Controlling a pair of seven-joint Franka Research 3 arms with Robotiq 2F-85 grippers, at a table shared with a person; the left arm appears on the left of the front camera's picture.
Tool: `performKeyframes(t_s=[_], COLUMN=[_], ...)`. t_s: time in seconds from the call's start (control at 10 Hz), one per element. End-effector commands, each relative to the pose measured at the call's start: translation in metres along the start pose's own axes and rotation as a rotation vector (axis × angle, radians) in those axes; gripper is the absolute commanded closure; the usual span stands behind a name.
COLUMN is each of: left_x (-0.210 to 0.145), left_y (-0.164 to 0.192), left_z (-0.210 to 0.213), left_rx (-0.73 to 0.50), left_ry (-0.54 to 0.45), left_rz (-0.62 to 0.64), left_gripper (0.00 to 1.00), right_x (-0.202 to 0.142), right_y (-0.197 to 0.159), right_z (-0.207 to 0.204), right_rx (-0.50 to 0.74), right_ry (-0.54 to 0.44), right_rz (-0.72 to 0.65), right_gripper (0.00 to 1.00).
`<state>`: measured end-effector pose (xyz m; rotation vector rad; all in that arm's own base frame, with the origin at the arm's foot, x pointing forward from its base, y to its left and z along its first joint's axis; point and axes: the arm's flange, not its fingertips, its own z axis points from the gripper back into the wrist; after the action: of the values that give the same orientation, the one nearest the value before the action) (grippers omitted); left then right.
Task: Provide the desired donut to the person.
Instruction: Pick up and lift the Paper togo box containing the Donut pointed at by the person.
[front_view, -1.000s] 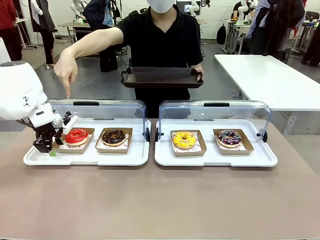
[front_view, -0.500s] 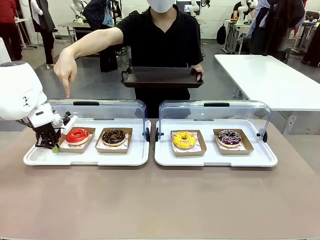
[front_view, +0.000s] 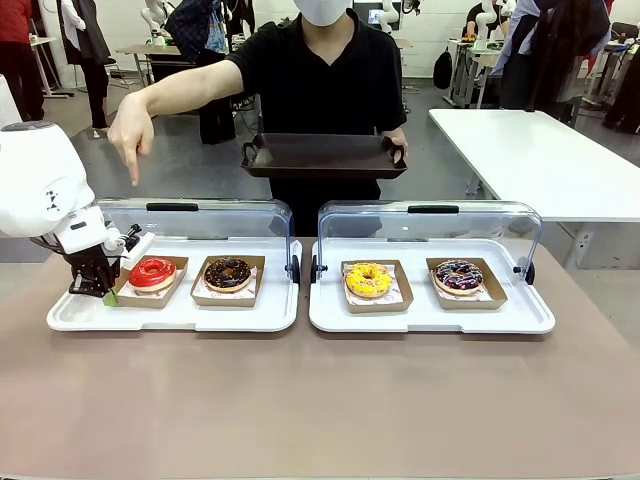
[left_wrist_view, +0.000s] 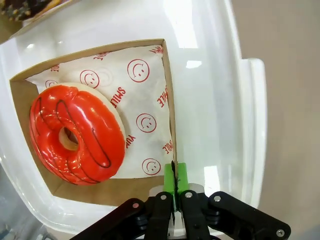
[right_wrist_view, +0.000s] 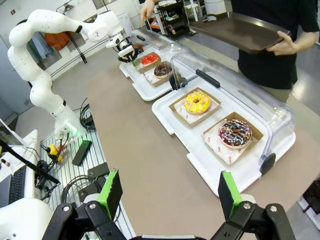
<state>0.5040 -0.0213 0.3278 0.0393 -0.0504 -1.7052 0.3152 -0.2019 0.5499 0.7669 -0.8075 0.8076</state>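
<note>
The table carries the left white tray, its clear lid standing open behind. The person stands at the far side, one hand pointing down at the red donut, the other holding a dark tray. The donut sits in its box at the white tray's left end.

Left gripper — pads pinching the box's thin wall near a corner. Right gripper — jaws spread, holding nothing, well apart from the donuts.

Step in hand, as judged: lift the box by that wall. Raise slowly and level; thin card may fold and the donut may slide. Clear the lid before carrying to the dark tray.
</note>
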Motion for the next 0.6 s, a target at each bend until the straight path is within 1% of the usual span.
performKeyframes(t_s=[0.0,0.2,0.4,0.5], left_x=[0.010,0.029,0.044,0.052], left_y=[-0.014,-0.040,-0.059,-0.066], left_z=[0.038,0.099,0.157,0.183], left_rx=[-0.075,-0.090,-0.033,-0.031], left_ry=[0.019,-0.013,0.003,0.016], left_rz=[-0.048,-0.055,-0.035,-0.020], left_gripper=[1.00,1.00,1.00,1.00], right_x=[0.001,0.001,0.001,0.001], right_y=[-0.002,-0.002,-0.002,-0.002], right_z=[0.000,0.000,0.000,0.000], right_rx=[0.006,0.006,0.006,0.006], right_ry=[-0.024,-0.024,-0.024,-0.024], right_rz=[0.013,0.013,0.013,0.013], right_gripper=[0.00,0.00,0.00,0.00])
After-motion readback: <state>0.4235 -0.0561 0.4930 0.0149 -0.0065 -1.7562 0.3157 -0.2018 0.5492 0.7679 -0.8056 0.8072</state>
